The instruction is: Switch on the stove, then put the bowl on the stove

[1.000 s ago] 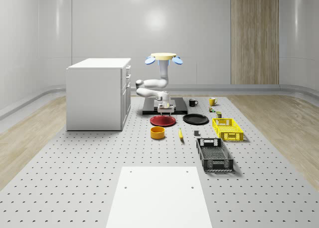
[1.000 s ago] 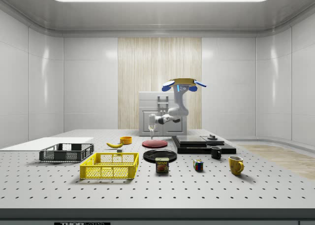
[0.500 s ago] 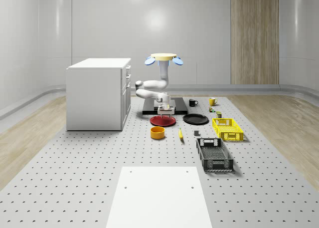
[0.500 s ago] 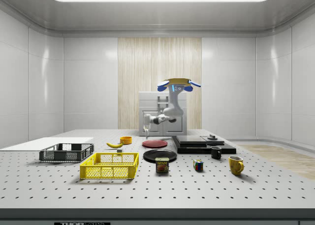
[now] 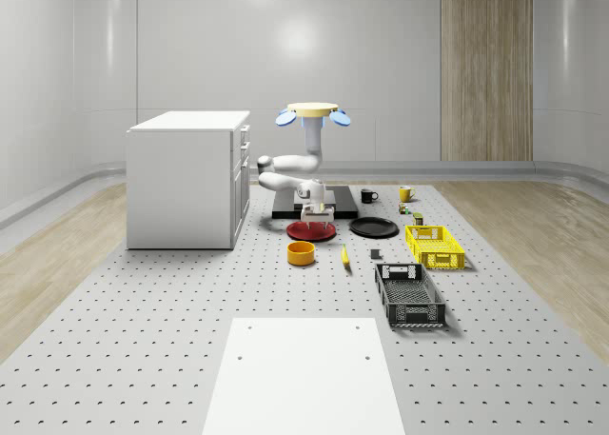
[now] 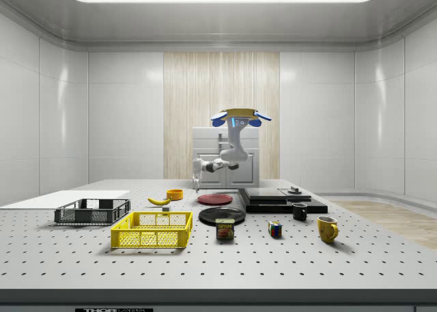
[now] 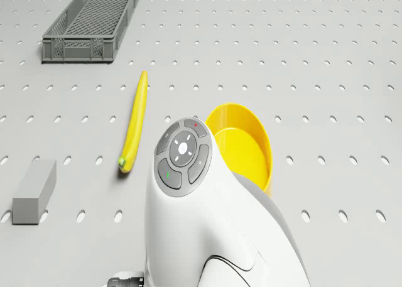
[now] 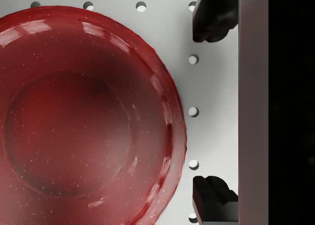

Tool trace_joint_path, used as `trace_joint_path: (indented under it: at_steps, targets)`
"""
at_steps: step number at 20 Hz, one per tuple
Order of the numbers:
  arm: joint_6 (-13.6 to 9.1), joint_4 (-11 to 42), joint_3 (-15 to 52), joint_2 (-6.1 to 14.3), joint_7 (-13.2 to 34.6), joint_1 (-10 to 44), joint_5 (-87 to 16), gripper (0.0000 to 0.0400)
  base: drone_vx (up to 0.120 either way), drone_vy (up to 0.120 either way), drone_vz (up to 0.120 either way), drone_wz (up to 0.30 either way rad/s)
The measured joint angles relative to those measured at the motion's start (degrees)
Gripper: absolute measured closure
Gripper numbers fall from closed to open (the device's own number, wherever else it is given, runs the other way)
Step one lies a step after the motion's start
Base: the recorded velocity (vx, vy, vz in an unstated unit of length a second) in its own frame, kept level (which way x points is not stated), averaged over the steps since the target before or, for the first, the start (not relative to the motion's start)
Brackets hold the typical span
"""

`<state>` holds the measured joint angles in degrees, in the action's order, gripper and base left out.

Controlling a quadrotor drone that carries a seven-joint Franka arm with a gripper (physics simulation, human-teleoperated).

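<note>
Yellow marks the task's bowl (image 5: 301,253), which sits alone on bare perforated tabletop (image 5: 143,340), nearer the front edge than the red plate (image 5: 311,230) and just beside a banana (image 7: 134,124); the drone view shows it upright, its rim partly hidden by the arm. The arm reaches over the stove's front edge and the red plate, beside the white cabinet (image 5: 186,178), folded downward so the gripper (image 5: 315,210) hangs above the red plate's far rim. In the wrist view the gripper (image 8: 213,107) has its fingertips (image 8: 211,20) spread wide with nothing between them, looking down at the strip of table between plate and bowl; this reads as a transit posture, probably between stove work and the reach toward the bowl, though whether the stove is switched on cannot be told. Open room lies around the bowl on its cabinet side and toward the front edge; the banana and, farther toward the tabletop's right edge, the grey crate (image 5: 409,295) and yellow crate (image 5: 434,246) bound the other side. The black plate (image 5: 373,227) lies beside the red one, well clear of the bowl.
</note>
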<state>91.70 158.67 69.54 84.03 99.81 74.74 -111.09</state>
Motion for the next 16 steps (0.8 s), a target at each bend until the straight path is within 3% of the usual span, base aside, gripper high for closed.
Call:
trace_joint_path:
  at_steps: [16]
  targets:
    - [0.27, -0.02, 0.03, 0.29, 0.09, 0.12, 0.13, 0.0, 0.12, 0.0, 0.0, 0.0]
